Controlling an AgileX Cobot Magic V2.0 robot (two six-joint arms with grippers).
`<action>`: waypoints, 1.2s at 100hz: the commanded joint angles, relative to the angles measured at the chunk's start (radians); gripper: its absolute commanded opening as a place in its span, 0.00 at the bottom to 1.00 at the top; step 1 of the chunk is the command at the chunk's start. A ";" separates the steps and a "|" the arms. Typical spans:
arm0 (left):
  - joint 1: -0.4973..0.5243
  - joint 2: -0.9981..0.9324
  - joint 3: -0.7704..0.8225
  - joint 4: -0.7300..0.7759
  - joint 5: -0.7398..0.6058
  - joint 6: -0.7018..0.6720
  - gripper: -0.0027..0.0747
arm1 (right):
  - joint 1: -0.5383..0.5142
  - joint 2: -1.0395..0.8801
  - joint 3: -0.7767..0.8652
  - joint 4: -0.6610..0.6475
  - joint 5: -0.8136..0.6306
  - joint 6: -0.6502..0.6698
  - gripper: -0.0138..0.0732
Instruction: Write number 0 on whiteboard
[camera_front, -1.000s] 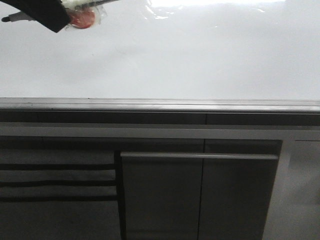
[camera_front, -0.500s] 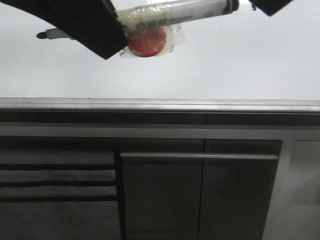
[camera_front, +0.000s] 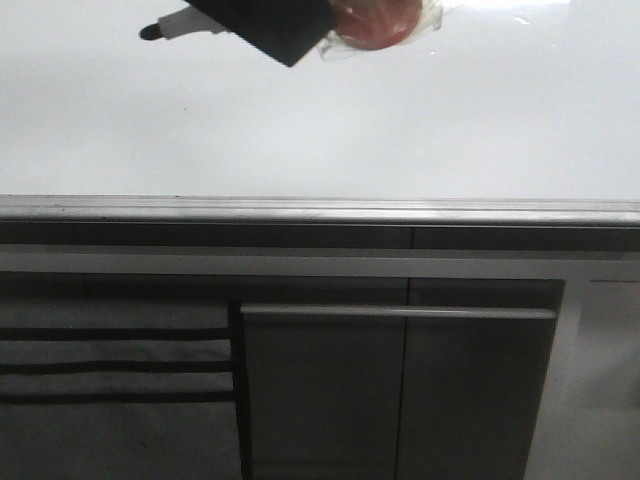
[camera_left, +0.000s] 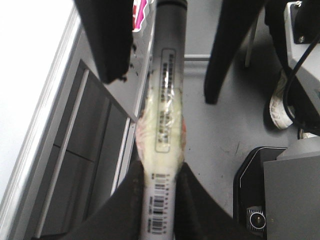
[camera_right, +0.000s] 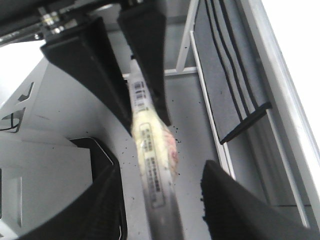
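The whiteboard (camera_front: 400, 120) fills the upper front view, with its grey metal edge strip (camera_front: 320, 208) below; I see no number 0 on it. My left gripper (camera_left: 160, 167) is shut on a grey marker (camera_left: 167, 95) wrapped in yellowish tape over a red patch (camera_front: 375, 25). In the front view one of its black fingers (camera_front: 270, 25) shows at the top edge, and the marker's black tip (camera_front: 150, 32) points left in front of the board. My right gripper (camera_right: 160, 170) is open, its fingers (camera_right: 235, 210) either side of the marker's other end without touching it.
Dark grey cabinet panels (camera_front: 470, 400) with a horizontal handle bar (camera_front: 400, 312) and vent slats (camera_front: 110, 365) sit below the board. The wrist views show grey floor (camera_left: 220, 135) and a black robot base (camera_left: 250, 180).
The left gripper with the marker dipped down, then rose and moved right; the tip went from the far left edge toward the upper left. The right finger tip seen half a second ago has left the front view.
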 joint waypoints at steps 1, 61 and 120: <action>-0.009 -0.031 -0.034 -0.054 -0.052 0.018 0.02 | 0.004 -0.013 -0.033 0.053 -0.005 -0.034 0.54; -0.009 -0.031 -0.034 -0.054 -0.052 0.018 0.02 | 0.004 0.030 -0.033 0.057 -0.015 -0.034 0.38; -0.009 -0.031 -0.035 -0.037 -0.062 0.018 0.26 | 0.004 0.032 -0.033 0.057 0.001 -0.034 0.10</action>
